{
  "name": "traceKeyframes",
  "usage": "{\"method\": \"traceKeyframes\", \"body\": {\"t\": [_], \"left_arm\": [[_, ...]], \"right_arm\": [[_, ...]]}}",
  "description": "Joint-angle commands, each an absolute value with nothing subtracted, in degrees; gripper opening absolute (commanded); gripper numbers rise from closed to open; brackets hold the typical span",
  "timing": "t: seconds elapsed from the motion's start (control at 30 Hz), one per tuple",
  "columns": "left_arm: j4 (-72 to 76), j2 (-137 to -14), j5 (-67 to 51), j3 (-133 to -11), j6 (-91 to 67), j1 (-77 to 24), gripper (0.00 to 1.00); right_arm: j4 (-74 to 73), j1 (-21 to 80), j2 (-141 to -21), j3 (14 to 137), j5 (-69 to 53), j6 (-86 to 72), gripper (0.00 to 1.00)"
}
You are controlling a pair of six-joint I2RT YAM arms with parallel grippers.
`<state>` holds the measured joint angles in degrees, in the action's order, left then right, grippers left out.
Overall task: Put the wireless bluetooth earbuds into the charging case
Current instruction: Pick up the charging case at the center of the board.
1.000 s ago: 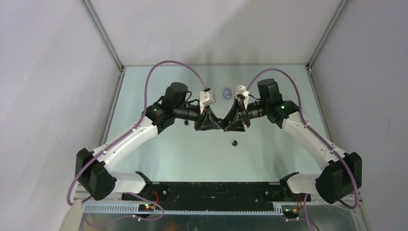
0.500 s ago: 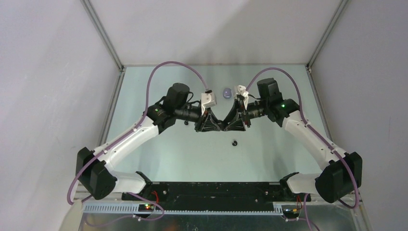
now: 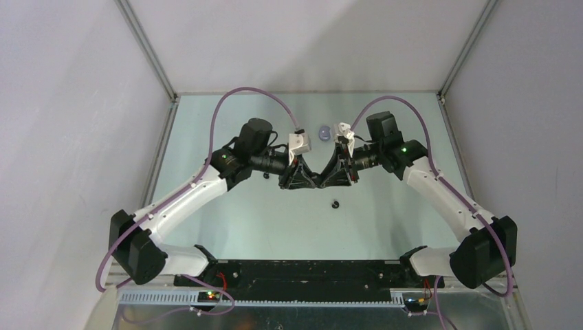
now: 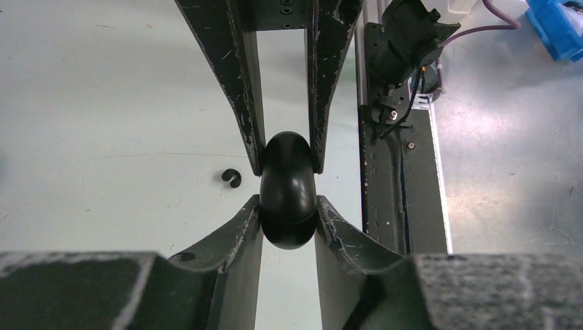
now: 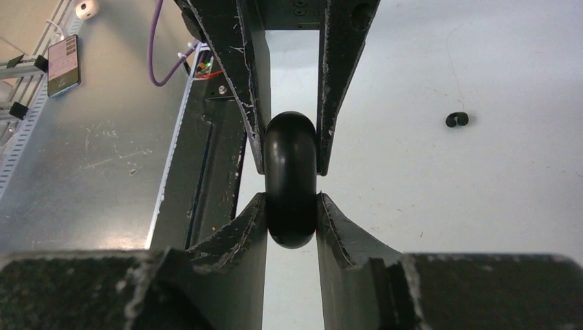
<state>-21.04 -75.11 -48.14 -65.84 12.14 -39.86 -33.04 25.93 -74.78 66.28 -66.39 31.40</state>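
Observation:
A glossy black rounded charging case [image 4: 287, 189] hangs above the table, pinched from both ends. My left gripper [image 4: 289, 214] is shut on its near end, and my right gripper [image 5: 291, 210] is shut on the opposite end [image 5: 291, 180]. In the top view the two grippers meet tip to tip at mid-table, left gripper [image 3: 309, 180] against right gripper [image 3: 325, 180], hiding the case. One tiny black earbud [image 3: 335, 203] lies loose on the table, also seen in the left wrist view [image 4: 232, 178]. Another small black earbud [image 3: 265, 174] lies by the left wrist.
A pale purple rounded object [image 3: 324, 130] rests on the table behind the grippers. The black base rail [image 3: 302, 271] runs along the near edge. Grey walls with metal frame posts [image 3: 148, 51] enclose the green table [image 3: 275, 220].
The right gripper's jaws have narrowed onto the case. Both grippers have stayed where they were. The left grip has widened slightly.

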Motion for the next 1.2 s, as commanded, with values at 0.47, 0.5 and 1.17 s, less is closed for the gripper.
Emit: {"method": "traceKeyframes", "body": {"t": [0.47,0.5,1.17], "left_arm": [[-18.37,-73.52,-51.94,-67.59,11.94,-39.5,0.83],[-17.91,-73.62,-52.38,-67.59,11.68,-39.39,0.81],[-4.6,-72.49,-56.77,-63.89,-1.8,-34.98,0.63]], "right_arm": [[-2.71,23.37,-70.12,63.21,-69.04,-2.57,0.0],[-1.79,23.46,-69.87,62.1,-68.66,-2.96,0.0],[8.75,25.66,-70.4,57.22,-64.26,-8.54,0.0]]}}
